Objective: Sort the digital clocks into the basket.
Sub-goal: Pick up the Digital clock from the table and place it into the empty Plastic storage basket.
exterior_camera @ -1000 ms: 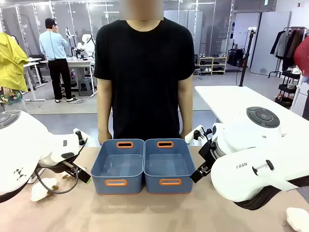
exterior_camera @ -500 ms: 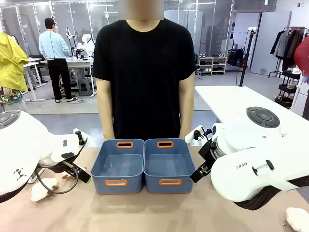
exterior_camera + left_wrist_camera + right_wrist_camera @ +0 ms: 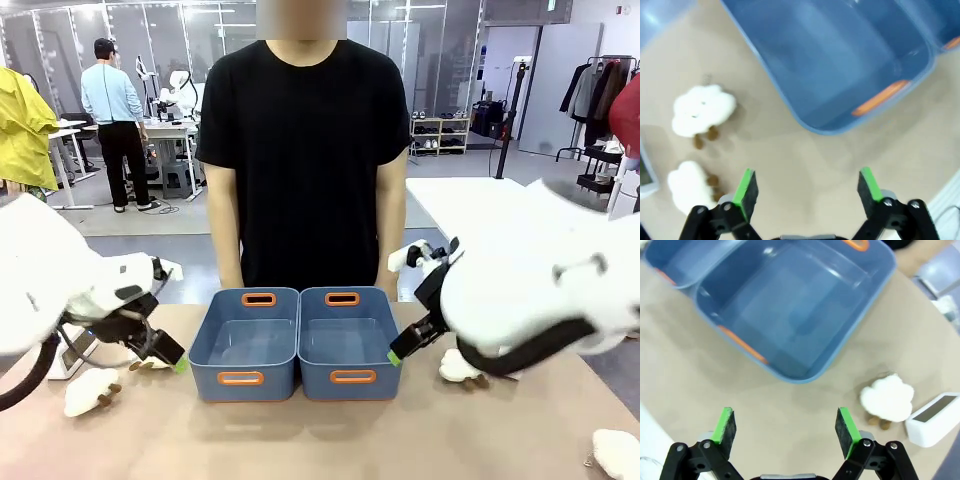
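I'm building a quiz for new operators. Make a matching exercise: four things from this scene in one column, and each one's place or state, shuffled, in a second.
Things
1. left gripper
2. digital clock
3. blue bins
4. person

Places or states
A. empty, side by side
B. standing at the far side, behind the bins
C. open, holding nothing
D. lying beside a sheep toy

Pairs: 1-C, 2-D, 3-A, 4-B
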### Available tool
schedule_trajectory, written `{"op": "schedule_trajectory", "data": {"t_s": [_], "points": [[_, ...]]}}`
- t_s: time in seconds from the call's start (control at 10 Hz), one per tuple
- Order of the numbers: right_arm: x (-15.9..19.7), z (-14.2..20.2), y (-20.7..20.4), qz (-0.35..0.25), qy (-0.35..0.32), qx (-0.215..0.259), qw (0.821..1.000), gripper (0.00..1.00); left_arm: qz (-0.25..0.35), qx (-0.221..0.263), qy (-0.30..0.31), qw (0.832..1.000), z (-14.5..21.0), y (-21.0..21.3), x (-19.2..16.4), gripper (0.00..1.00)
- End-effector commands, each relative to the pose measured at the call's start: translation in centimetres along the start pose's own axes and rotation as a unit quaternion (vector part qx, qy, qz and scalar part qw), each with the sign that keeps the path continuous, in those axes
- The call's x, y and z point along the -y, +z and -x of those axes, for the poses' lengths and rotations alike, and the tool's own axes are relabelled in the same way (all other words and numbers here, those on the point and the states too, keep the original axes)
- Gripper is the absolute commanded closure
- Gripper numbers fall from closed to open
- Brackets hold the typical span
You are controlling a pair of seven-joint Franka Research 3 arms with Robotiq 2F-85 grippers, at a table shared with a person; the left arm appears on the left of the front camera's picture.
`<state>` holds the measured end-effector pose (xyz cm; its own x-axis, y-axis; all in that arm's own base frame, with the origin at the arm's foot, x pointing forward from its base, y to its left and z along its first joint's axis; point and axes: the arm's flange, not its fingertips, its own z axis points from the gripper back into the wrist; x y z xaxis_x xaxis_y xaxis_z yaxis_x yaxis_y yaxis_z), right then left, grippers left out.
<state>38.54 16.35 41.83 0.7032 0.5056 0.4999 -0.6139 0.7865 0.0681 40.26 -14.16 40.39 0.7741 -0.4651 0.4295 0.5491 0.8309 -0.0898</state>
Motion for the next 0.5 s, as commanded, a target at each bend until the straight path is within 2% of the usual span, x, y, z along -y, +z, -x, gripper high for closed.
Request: {"op": "schedule_trajectory", "data": {"t_s": [0.0, 0.2, 0.4], "points": [[3.4, -0.2, 3.4, -0.099, -0.018, -0.015, 0.995, 0.0, 0.105, -0.034, 0.064, 0.992, -0.3, 2.9, -4.4, 0.0], [5.8, 0.8, 4.7, -0.236, -0.053, 0.03, 0.97, 0.0, 0.267, -0.009, 0.107, 0.958, 0.5, 3.2, -7.7, 0.0], [7.7, 1.9, 4.5, -0.354, -0.073, 0.065, 0.93, 0.0, 0.363, 0.03, 0.121, 0.923, 1.5, 3.8, -9.8, 0.0]]}}
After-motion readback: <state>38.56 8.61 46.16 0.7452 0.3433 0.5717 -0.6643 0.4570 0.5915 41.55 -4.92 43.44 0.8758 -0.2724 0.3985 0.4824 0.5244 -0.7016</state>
